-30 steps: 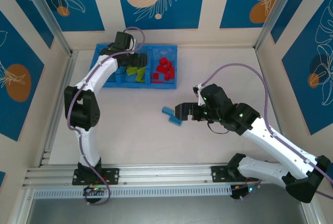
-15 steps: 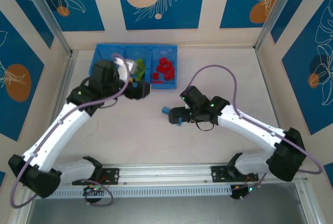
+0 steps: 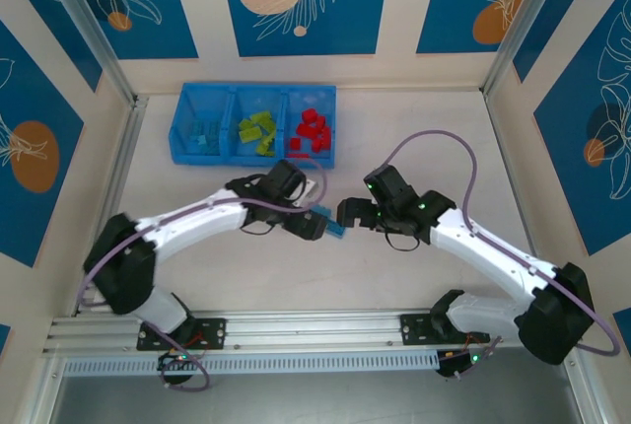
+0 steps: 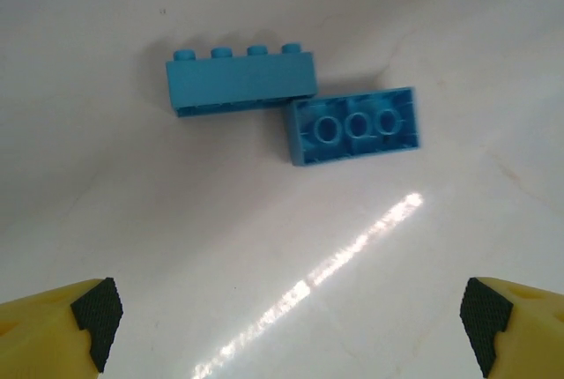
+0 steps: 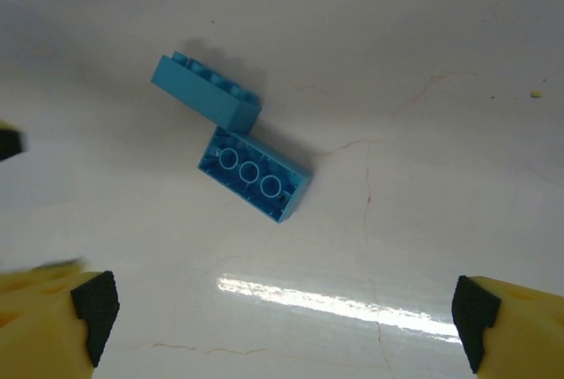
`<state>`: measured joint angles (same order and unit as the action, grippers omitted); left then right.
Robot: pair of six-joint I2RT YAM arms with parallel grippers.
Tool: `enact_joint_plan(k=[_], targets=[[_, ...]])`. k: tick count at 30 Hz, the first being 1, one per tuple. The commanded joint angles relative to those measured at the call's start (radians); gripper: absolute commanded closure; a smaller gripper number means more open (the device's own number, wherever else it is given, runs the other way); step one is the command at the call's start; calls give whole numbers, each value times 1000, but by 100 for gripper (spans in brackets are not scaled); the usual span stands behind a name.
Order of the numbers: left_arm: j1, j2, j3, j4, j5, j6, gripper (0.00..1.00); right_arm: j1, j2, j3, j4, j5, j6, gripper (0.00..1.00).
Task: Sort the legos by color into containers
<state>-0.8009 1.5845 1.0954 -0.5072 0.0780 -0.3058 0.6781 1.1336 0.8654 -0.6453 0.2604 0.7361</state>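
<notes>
Both arms lean in over the same spot mid-table (image 3: 424, 138). The left gripper (image 4: 291, 317) and right gripper (image 5: 286, 313) both have their fingers spread wide with nothing in them. Under them lie two light blue legos: a side-lying brick (image 4: 240, 82) touching an upside-down brick (image 4: 354, 126). The blue tray (image 3: 256, 160) sits well apart at the back, with blue bricks (image 3: 204, 134), green bricks (image 3: 256, 132) and red bricks (image 3: 313, 131) each in their own compartment

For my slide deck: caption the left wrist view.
Open left gripper above a studded brick beside an upside-down brick, both light blue, on the table.
</notes>
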Motion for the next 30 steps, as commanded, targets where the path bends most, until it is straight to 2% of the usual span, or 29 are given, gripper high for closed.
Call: enact_joint_plan(k=[1,8,14,19,23,26,30], targets=[[-5,120,99,33,-87,2,0,-10,-68,-38,-51,26,55,1],[-9,312,237,2,-160,64,0,-25,-167,-100,-53,15,78,1],[-10,409,299,-1,-125,73,1,-31,-164,-102,-45,3,75,0],[-10,445,305,-4,-107,57,16,-31,-159,-97,-42,-11,70,0],[-9,418,276,12,-86,57,29,-30,-158,-97,-44,-33,68,0],[-3,356,236,49,-60,48,34,-29,-158,-93,-43,-44,68,1],[39,197,206,38,-76,51,35,-27,-159,-71,-46,-51,64,1]])
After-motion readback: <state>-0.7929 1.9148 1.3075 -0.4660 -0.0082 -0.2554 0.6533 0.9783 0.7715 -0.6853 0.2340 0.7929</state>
